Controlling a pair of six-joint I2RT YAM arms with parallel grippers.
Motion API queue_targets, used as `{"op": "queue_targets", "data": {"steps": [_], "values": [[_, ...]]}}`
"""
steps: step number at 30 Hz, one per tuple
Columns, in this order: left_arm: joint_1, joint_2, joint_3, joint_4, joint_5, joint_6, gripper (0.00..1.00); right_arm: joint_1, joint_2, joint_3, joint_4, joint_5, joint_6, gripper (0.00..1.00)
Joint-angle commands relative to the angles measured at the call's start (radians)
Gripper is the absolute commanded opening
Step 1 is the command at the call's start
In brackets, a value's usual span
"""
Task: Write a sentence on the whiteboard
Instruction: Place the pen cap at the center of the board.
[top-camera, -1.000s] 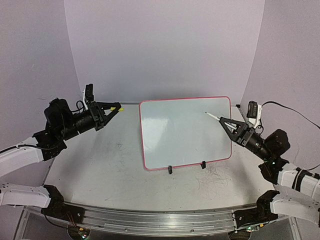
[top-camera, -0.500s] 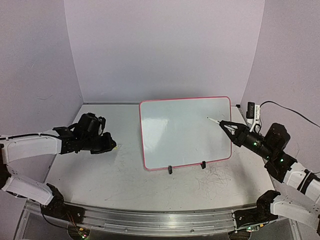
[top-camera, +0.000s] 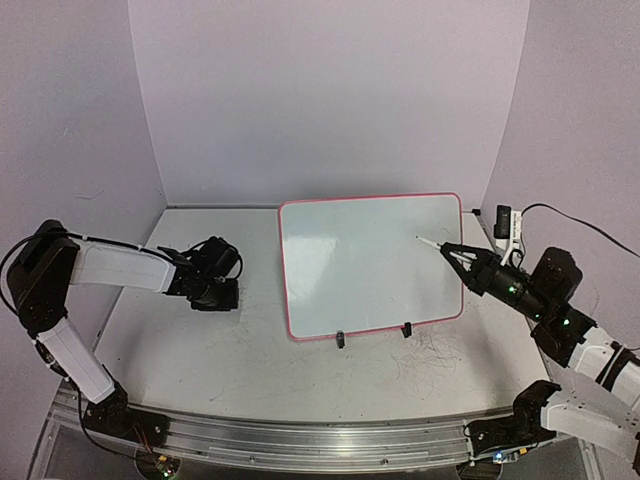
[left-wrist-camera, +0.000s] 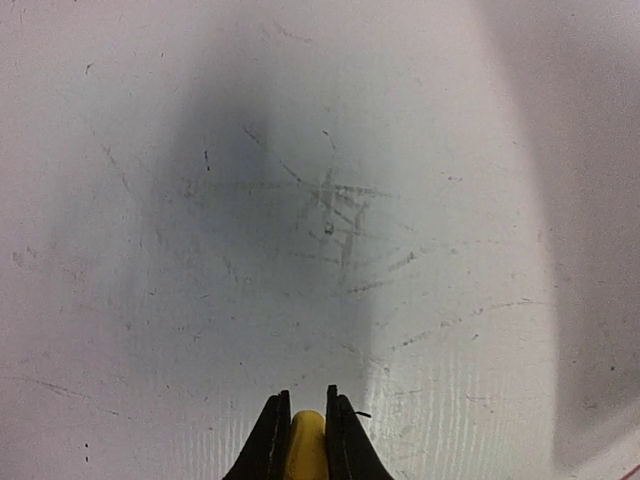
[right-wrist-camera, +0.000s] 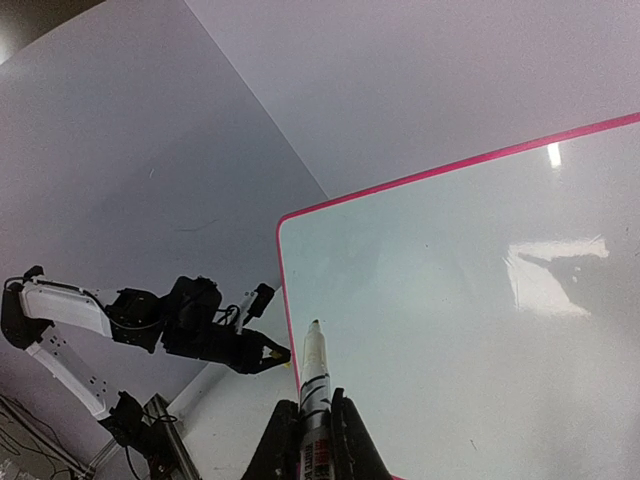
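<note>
The whiteboard (top-camera: 370, 265), white with a pink border, stands tilted on two black clip feet (top-camera: 340, 340) at mid-table. Its surface (right-wrist-camera: 470, 330) is blank; no sentence shows on it. My right gripper (top-camera: 453, 252) hovers over the board's right part, shut on a white marker (right-wrist-camera: 315, 385) whose uncapped tip (top-camera: 418, 238) points left above the board. My left gripper (top-camera: 228, 297) is down close to the table, left of the board. In the left wrist view its jaws (left-wrist-camera: 305, 402) are shut on a small yellow piece (left-wrist-camera: 306, 445), apparently a marker cap.
The table (top-camera: 250, 370) is scuffed with old pen marks (left-wrist-camera: 335, 215). Purple backdrop walls close in at the back and both sides. A white camera mount with a black cable (top-camera: 503, 222) sits on my right arm's wrist. A metal rail (top-camera: 300, 435) runs along the near edge.
My left arm has swung down from a raised pose to the table left of the board, still holding the yellow piece. My right gripper with the marker has dropped slightly and barely shifted.
</note>
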Motion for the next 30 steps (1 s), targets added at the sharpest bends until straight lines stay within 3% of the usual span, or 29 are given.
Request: {"op": "queue_targets", "data": {"steps": [1, 14, 21, 30], "values": [[-0.003, 0.056, 0.059, 0.014, -0.093, 0.055, 0.14, -0.004, -0.024, 0.005, 0.026, -0.002, 0.005, 0.00], [-0.003, 0.151, 0.060, 0.059, -0.051, 0.050, 0.21, -0.004, -0.026, -0.011, 0.029, 0.000, 0.022, 0.00], [-0.003, 0.064, 0.058, 0.046, -0.041, 0.063, 0.42, -0.005, -0.021, -0.011, 0.030, 0.002, 0.022, 0.00], [0.003, -0.204, 0.168, -0.111, -0.012, 0.112, 0.73, -0.005, 0.011, 0.005, -0.018, 0.055, -0.050, 0.00]]}}
